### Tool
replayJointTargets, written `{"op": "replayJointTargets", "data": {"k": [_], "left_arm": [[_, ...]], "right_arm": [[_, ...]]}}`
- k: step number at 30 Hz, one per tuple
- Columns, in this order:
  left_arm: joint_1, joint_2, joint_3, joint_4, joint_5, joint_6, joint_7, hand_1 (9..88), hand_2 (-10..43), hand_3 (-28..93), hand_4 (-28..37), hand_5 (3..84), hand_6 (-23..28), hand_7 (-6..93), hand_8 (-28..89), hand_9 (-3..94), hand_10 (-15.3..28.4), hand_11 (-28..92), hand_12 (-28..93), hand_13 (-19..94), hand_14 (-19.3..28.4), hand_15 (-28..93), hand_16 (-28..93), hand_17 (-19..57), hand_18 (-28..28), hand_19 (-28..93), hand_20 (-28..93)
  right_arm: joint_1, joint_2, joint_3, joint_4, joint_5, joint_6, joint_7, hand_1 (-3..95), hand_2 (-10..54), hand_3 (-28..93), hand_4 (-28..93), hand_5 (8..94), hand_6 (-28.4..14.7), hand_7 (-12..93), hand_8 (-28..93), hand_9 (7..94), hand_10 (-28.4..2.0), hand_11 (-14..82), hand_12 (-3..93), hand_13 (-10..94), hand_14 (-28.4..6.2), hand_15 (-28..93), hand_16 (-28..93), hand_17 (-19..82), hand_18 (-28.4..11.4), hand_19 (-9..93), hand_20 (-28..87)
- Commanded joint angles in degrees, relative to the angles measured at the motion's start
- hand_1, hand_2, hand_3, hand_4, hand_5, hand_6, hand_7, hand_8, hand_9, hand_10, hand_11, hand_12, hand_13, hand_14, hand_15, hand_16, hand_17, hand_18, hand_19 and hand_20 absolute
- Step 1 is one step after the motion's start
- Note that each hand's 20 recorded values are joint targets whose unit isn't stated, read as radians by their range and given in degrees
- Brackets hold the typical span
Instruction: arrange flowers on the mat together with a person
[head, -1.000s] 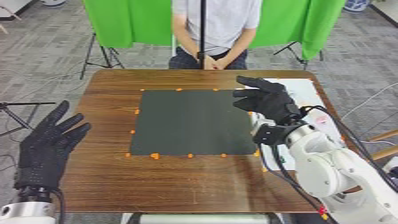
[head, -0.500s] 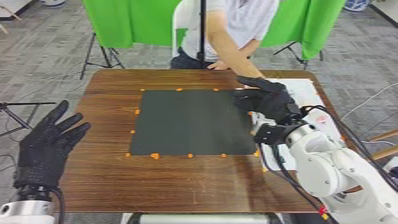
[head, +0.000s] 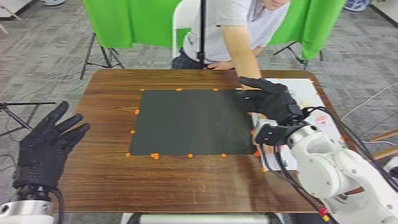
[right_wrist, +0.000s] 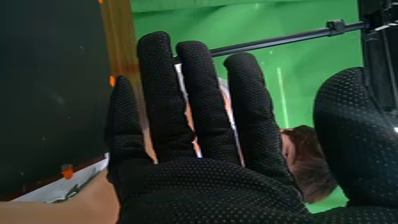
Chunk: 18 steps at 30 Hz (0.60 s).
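A dark mat lies at the middle of a brown table in the head view, ringed by small orange tabs. A white sheet extends along the table's two-to-four-o'clock side; a pink patch on it is too small to identify. The robot's right hand hovers at the mat's two o'clock edge, fingers extended, grasping nothing. The left hand waits at the table's nine o'clock edge, fingers straight and spread. A person's forearm reaches in from one o'clock, its hand hidden behind the robot's right hand.

In the right wrist view, the right hand's fingers stand straight and slightly apart, thumb held wide, beside the mat and before a green backdrop.
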Motion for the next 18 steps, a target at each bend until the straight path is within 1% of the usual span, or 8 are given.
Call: {"op": "replayJointTargets", "data": {"k": [1,3,4,5,6,7,12,18], "left_arm": [[0.14,-0.76,0.08,-0.09,0.65,-0.54,-0.91,21.9,8.7,75,-26.3,30.3,5.4,13.2,-9,30.6,16.1,22,13,21,21.6,49,-5,-9.7,19.2,40,18],[0.18,-0.82,0.03,-0.08,0.66,-0.70,-0.98,21.9,8.7,75,-26.3,30.4,5.5,13.2,-9,30.6,16.1,22,13,21,21.6,49,-5,-9.7,19.2,40,18],[0.43,-0.60,0.07,-0.13,0.47,-0.42,-0.45,21.9,8.7,75,-26.3,30.3,5.5,13.2,-9,30.6,16.1,22,13,21,21.6,49,-5,-9.7,19.1,40,18],[0.38,-0.94,-0.03,-0.16,0.69,-0.60,-1.06,21.9,8.7,75,-26.3,30.3,5.5,13.2,-9,30.6,16.1,22,13,21,21.6,49,-5,-9.7,19.1,40,18],[0.34,-0.88,0.01,-0.12,0.54,-0.56,-0.83,21.9,8.7,75,-26.3,30.3,5.4,13.2,-9,30.6,16.1,22,13,21,21.6,49,-5,-9.7,19.1,40,18],[0.43,-1.05,-0.11,-0.22,0.72,-0.68,-1.12,22.0,8.7,75,-26.3,30.4,5.5,13.1,-9,30.6,16.1,22,13,21,21.6,49,-5,-9.7,19.2,40,18],[0.12,-1.42,-0.16,-0.17,0.99,-0.75,-1.48,22.0,8.7,75,-26.3,30.4,5.5,13.1,-9,30.6,16.1,22,13,21,21.6,49,-5,-9.7,19.1,40,18],[0.39,-1.16,-0.08,-0.19,0.79,-0.63,-1.09,22.0,8.7,75,-26.3,30.4,5.5,13.1,-9,30.6,16.2,22,13,21,21.7,49,-5,-9.7,19.2,40,18]], "right_arm": [[-0.32,-0.48,0.28,-0.55,-0.74,0.08,0.23,19.2,7.1,81,-24,53.0,-1.4,14,-12,56.3,-17.1,17.7,14.9,44,-18.6,52,11,4,-24.2,52,14],[-0.28,-0.30,0.21,-0.59,-0.43,0.27,0.08,19.2,7.1,82,-24,53.0,-1.4,14,-12,56.2,-17.1,17.6,14.9,44,-18.6,52,11,4,-24.2,52,14],[-0.13,-0.42,0.17,-0.49,-0.65,0.05,0.13,19.2,7.1,82,-24,53.0,-1.4,14,-12,56.2,-17.1,17.6,14.9,44,-18.6,52,11,4,-24.3,52,14],[-0.57,-0.50,0.48,-0.61,-0.71,-0.01,0.31,19.1,7.1,82,-24,53.0,-1.3,14,-12,56.2,-17.1,17.6,14.9,44,-18.6,52,11,4,-24.2,52,14],[-0.42,-0.46,0.36,-0.55,-0.56,0.04,0.13,19.1,7.1,82,-24,53.0,-1.3,14,-12,56.2,-17.0,17.6,14.9,44,-18.5,52,11,4,-24.2,52,14],[-0.67,-0.58,0.59,-0.61,-0.68,0.00,0.33,19.1,7.1,82,-24,53.1,-1.3,14,-12,56.2,-17.1,17.6,14.9,44,-18.5,52,11,4,-24.2,52,14],[-0.57,-0.78,0.70,-0.56,-0.89,-0.07,0.55,19.2,7.1,82,-24,53.1,-1.3,14,-12,56.2,-17.2,17.6,14.9,44,-18.5,51,11,4,-24.3,52,14],[-0.64,-0.82,0.72,-0.56,-0.85,-0.22,0.51,19.2,7.1,81,-24,53.1,-1.4,14,-12,56.2,-17.1,17.5,14.9,44,-18.6,52,11,4,-24.2,52,14]]}}
